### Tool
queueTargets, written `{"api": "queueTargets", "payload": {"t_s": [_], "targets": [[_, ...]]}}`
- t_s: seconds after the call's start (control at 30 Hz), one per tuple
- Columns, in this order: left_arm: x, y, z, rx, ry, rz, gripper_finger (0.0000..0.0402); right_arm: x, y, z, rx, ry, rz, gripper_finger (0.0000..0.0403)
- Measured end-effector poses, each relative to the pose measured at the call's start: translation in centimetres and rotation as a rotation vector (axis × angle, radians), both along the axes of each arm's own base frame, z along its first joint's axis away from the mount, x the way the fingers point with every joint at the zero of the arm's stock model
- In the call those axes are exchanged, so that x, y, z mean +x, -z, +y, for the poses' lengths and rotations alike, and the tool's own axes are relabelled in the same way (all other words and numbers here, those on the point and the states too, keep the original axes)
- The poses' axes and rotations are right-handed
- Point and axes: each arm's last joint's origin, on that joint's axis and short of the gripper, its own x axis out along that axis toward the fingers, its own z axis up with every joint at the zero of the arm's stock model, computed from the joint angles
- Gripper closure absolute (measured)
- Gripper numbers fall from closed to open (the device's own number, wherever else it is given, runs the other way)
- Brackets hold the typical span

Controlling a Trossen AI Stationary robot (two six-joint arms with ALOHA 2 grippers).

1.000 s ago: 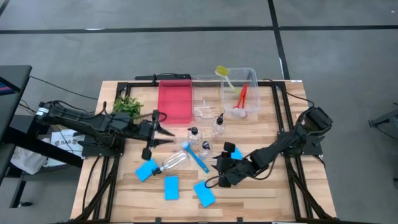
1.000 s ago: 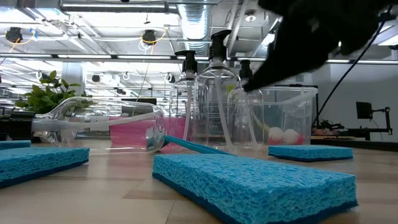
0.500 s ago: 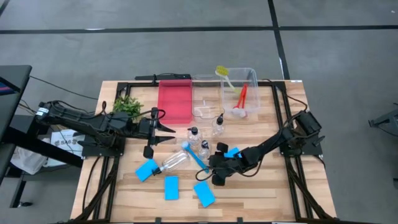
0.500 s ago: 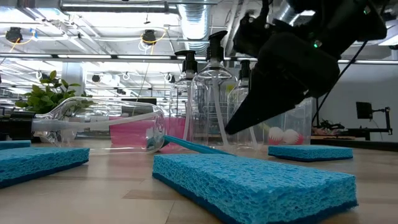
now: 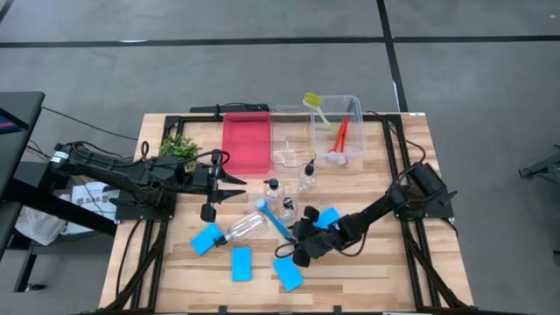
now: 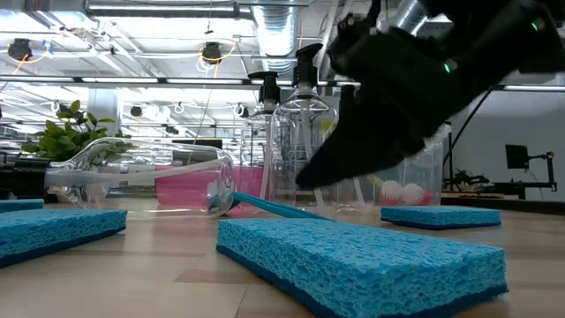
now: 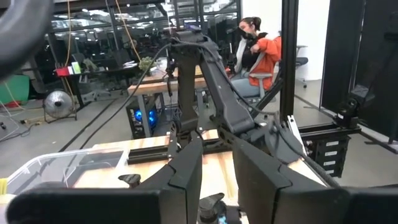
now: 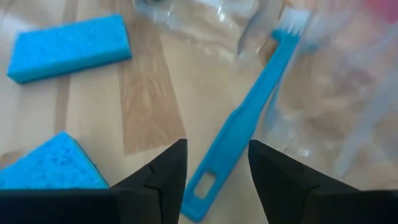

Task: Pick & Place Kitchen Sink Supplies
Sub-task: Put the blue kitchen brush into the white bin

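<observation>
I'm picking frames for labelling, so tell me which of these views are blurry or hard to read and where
Right wrist view: the blue brush head and the clear bottles beyond it are smeared, while the sponge stays fairly crisp. Low view: the right gripper is a dark backlit silhouette. High view: evenly lit, sharp. Left wrist view: the left gripper close up looks soft.

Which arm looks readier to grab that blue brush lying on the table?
The right one, I'd say. Its open claw hangs over the blue brush, fingers either side of the handle's end. The left claw waits near the plant, farther away.
</observation>
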Motion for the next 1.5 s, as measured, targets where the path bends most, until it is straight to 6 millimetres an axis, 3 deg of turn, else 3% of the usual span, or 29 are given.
{"api": "queueTargets", "payload": {"t_s": [0.33,0.53,1.2,1.37,1.5], "targets": [[0.0,0.0,0.0,-0.034,0.003,0.005,0.0309,0.4,2.8,0.1,0.002,0.145,-0.017,0.0214],[-0.1,0.0,-0.4,-0.037,0.021,0.006,0.0309,1.4,3.7,0.7,0.030,0.125,-0.026,0.0206],[-0.1,0.0,-0.4,-0.031,0.024,0.002,0.0309,2.5,2.4,1.8,-0.045,0.125,-0.010,0.0198],[-0.1,0.0,-0.4,-0.031,0.024,0.002,0.0309,2.4,2.5,1.6,-0.026,0.141,0.007,0.0217],[-0.1,0.0,-0.4,-0.030,0.024,0.002,0.0309,2.4,2.8,1.6,-0.013,0.155,0.014,0.0257]]}}
